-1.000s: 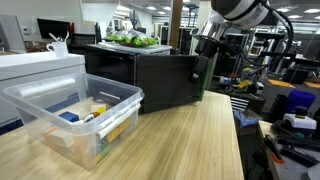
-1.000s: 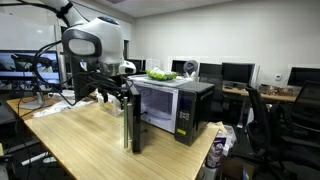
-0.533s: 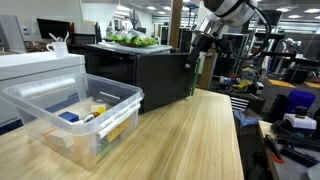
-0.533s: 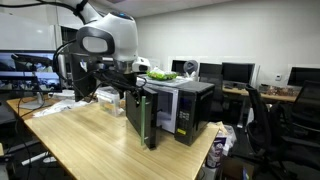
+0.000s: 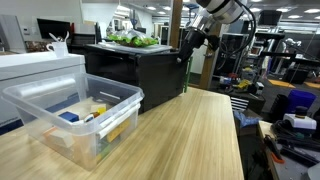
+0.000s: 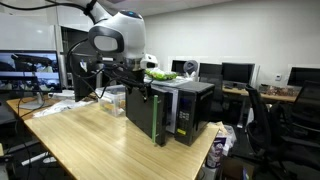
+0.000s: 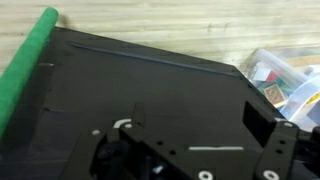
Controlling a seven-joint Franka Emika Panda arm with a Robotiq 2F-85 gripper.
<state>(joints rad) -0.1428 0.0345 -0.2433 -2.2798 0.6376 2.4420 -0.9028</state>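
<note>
Gripper [image 5: 187, 44] jaws spread wide, holding nothing, close against microwave door [image 6: 152, 108]. Door upright, swung ajar, green edge showing. Black microwave [image 5: 140, 75] stands on wooden surface [image 5: 195, 140]. Panel writing too small to read.

Bright overhead office light, low-res exterior views, wrist view soft w/ blur.
</note>
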